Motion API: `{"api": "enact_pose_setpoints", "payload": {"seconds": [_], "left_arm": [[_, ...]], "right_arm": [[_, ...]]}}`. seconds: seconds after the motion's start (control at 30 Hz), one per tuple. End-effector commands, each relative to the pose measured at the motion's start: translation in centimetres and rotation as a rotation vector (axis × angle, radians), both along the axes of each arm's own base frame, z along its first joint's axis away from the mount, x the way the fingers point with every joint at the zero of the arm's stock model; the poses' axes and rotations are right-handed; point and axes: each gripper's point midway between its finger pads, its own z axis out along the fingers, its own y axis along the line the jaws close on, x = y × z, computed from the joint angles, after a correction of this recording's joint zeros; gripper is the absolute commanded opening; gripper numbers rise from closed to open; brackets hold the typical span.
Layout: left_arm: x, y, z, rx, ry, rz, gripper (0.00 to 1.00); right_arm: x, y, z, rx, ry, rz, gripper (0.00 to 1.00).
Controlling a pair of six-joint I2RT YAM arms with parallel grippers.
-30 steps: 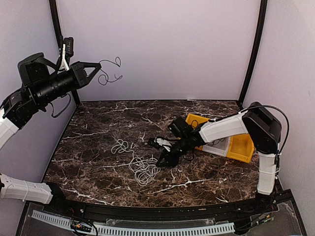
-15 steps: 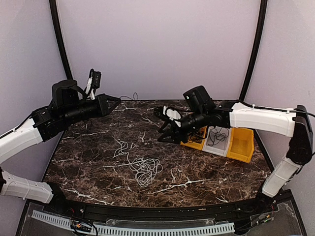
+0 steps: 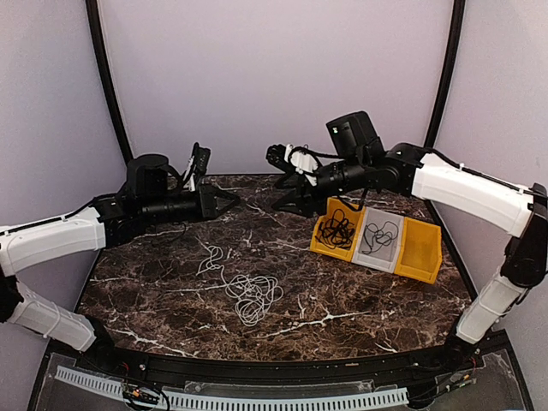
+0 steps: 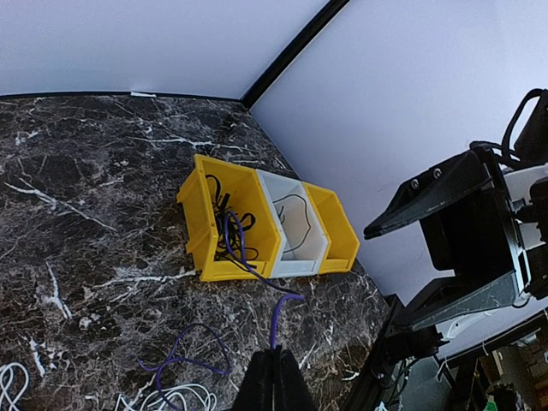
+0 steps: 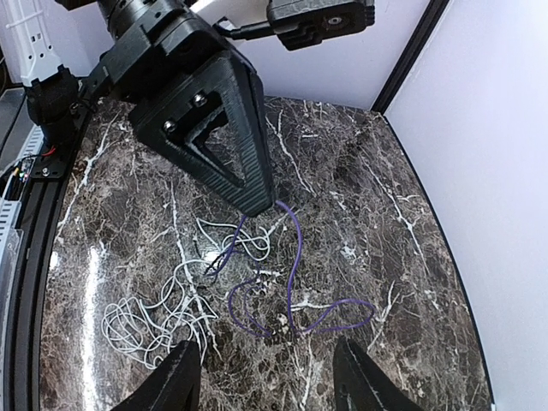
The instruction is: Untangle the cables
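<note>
My left gripper [image 4: 276,358] is shut on a thin purple cable [image 4: 286,308] that curls away from its tips, with a loop [image 4: 184,355] lying on the marble. The right wrist view shows the same left gripper [image 5: 257,201] with the purple cable [image 5: 294,257] hanging from it onto the table. My right gripper [image 5: 272,381] is open and empty, held high above the table. From above, the left gripper [image 3: 235,204] and right gripper [image 3: 284,195] face each other at the back. Two white cables [image 3: 253,295] [image 3: 212,255] lie loose on the table.
Three joined bins stand at the right. The near yellow bin [image 3: 318,240] holds black cables, the grey bin [image 3: 368,257] one thin black cable, and another yellow bin [image 3: 421,248] sits beside them. The enclosure's walls and black posts [image 3: 111,94] close off the back.
The left arm came down from high at the back left but stayed well above the table, still gripping its cable. The right gripper rose from the table, moved back and opened.
</note>
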Motion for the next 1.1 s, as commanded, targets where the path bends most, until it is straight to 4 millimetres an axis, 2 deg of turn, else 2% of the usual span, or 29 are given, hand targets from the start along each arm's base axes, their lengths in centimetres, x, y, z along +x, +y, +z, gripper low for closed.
{"api": "enact_pose_setpoints", "payload": {"seconds": [0.0,0.2,0.27,0.4,0.47,0.5,0.57,0.6,0.67,0.87,0.93,1.07], "left_arm": [[-1.6,-1.8,1.3,-0.063,-0.023,-0.096,0.00],[-2.6,-3.1,1.0,-0.064,-0.018,-0.151,0.00],[-2.8,-3.2,1.0,-0.057,-0.017,-0.158,0.00],[-2.9,-3.0,0.9,-0.055,-0.022,-0.150,0.00],[-2.9,-2.8,0.9,-0.050,-0.025,-0.142,0.00],[-2.9,-2.8,0.8,-0.047,-0.026,-0.137,0.00],[-2.7,-2.6,0.6,-0.038,-0.027,-0.126,0.10],[-2.7,-2.5,0.4,-0.028,-0.020,-0.120,0.19],[-2.4,-2.2,0.0,-0.007,-0.021,-0.096,0.30],[-2.1,-1.2,-1.9,0.026,-0.020,-0.050,0.36],[-2.0,-1.2,-2.7,0.042,-0.011,-0.040,0.36],[-1.5,-1.3,-3.8,0.073,-0.003,-0.031,0.36]], "right_arm": [[0.7,1.0,-0.2,-0.005,0.023,0.011,0.56],[0.1,2.1,-2.6,-0.032,0.116,0.069,0.55],[0.3,2.4,-2.7,-0.025,0.138,0.055,0.46],[0.6,2.3,-2.0,-0.003,0.141,0.032,0.15],[0.7,2.1,-1.6,0.008,0.142,0.021,0.04],[0.8,2.0,-1.3,0.012,0.140,0.017,0.00],[0.8,1.4,-1.2,0.014,0.143,0.007,0.00],[0.9,1.0,-1.2,0.013,0.147,0.000,0.00],[1.3,-0.1,-1.3,0.012,0.150,-0.020,0.00],[3.2,-5.9,-1.0,0.006,0.124,-0.134,0.00],[4.1,-8.5,-1.1,-0.006,0.115,-0.194,0.00],[5.7,-15.1,-1.9,-0.009,0.120,-0.337,0.00]]}}
